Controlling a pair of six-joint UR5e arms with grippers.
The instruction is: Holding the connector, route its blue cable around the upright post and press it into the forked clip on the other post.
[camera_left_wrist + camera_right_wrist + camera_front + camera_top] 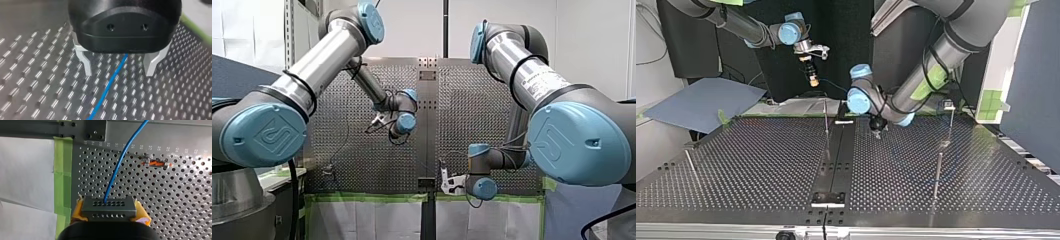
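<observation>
- My right gripper (108,213): yellow pads clamped on either side of the dark connector (108,206), held up above the perforated table (175,202).
- Blue cable (117,165) leaves the connector's upper row of holes and runs away over the table.
- My left gripper (119,74): metal fingers spread apart, low over the table, gripping nothing. The cable passes between them and touches neither.
- Top view: a thin upright post (938,172) stands at the view's right. Another post (951,122) behind it carries a small fitting at its top, too small to make out.
- Green tape (62,170) edges the table beside the connector.
</observation>
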